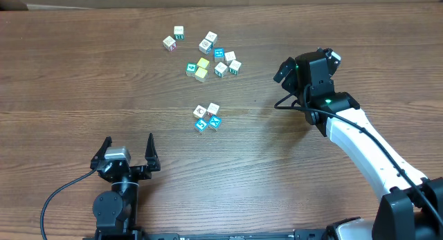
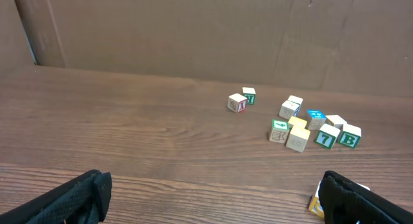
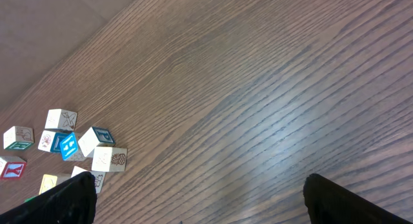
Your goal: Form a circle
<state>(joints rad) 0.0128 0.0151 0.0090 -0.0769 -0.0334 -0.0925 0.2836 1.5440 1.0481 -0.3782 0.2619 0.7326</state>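
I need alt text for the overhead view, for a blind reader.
Four small cubes with white or cyan faces sit bunched on a wooden table, no ring yet; a larger scatter of cubes lies beyond. The left gripper and right gripper are open and empty, apart from them.

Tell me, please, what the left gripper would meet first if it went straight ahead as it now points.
Probably nothing: the left gripper faces bare table; the scattered cubes lie to its right, though depth is unclear.
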